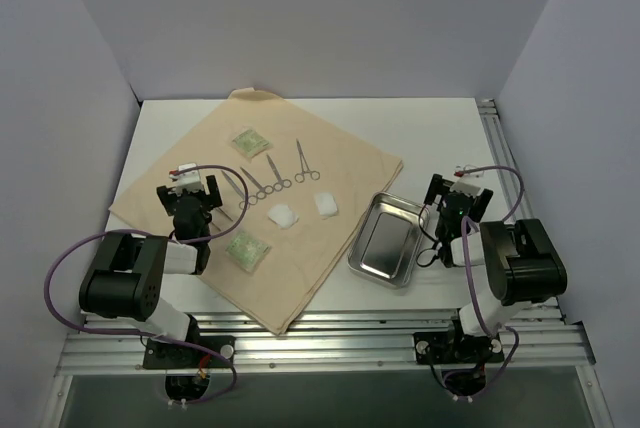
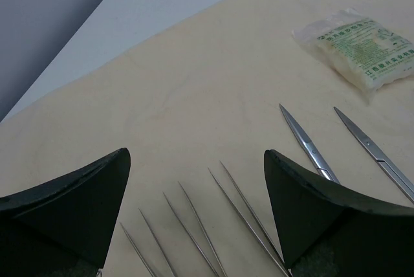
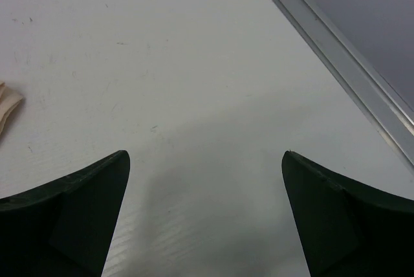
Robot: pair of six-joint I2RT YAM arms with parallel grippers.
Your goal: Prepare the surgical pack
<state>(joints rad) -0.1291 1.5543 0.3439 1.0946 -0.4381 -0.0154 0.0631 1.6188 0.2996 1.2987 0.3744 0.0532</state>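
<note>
The surgical pack lies unpacked: a tan cloth (image 1: 340, 163) spread flat on the white table. On it are two green packets (image 1: 249, 142) (image 1: 247, 249), two white gauze pads (image 1: 284, 215) (image 1: 326, 204) and a row of metal forceps (image 1: 273, 174). The steel tray (image 1: 385, 243) sits off the cloth's right edge. My left gripper (image 1: 193, 191) hangs open over the cloth's left part. In the left wrist view, thin tweezer tips (image 2: 194, 225) lie between the fingers of the left gripper (image 2: 196, 153), with scissor blades (image 2: 304, 138) and a packet (image 2: 359, 47) to the right. My right gripper (image 1: 458, 191) (image 3: 205, 154) stands open over bare table beside the tray.
Grey walls close in the table on three sides. An aluminium rail (image 3: 336, 57) runs along the right edge and another (image 1: 330, 333) along the front. A corner of the cloth (image 3: 8, 105) shows at the left of the right wrist view.
</note>
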